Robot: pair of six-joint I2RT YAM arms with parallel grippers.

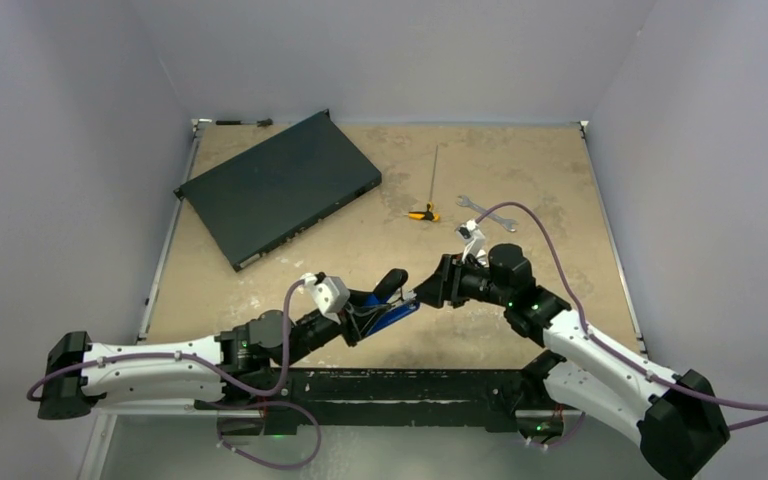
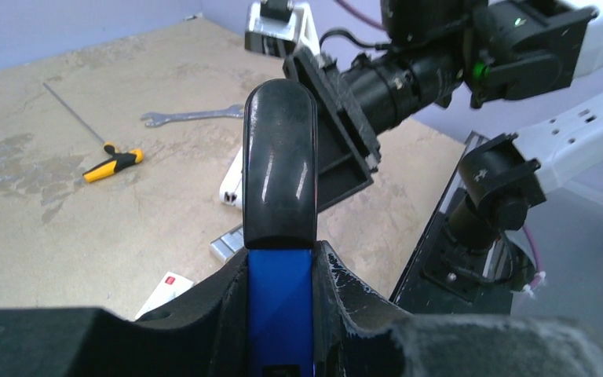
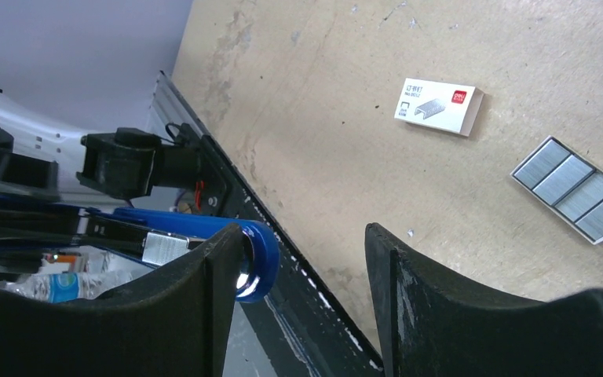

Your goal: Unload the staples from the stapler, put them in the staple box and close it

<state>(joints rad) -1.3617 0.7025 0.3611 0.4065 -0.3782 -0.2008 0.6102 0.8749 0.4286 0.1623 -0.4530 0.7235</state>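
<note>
The stapler (image 1: 388,298), blue with a black top arm, is held above the table's near edge. My left gripper (image 2: 280,302) is shut on its blue body (image 2: 280,314), and the black top arm (image 2: 280,157) is swung up. My right gripper (image 3: 306,263) faces it, open. The stapler's rounded blue front end (image 3: 263,251) sits against the inner face of its left finger, and the gap beside it holds nothing. Several silver-grey strips of staples (image 3: 577,188) lie side by side on the table, also seen under the stapler in the left wrist view (image 2: 226,245).
A small white box with a reddish label (image 3: 437,106) lies near the staples. A flat dark device (image 1: 280,185) lies at the back left. A yellow-handled tool (image 1: 423,212) and a wrench (image 1: 487,213) lie at mid-back. The black base rail (image 1: 400,385) runs along the near edge.
</note>
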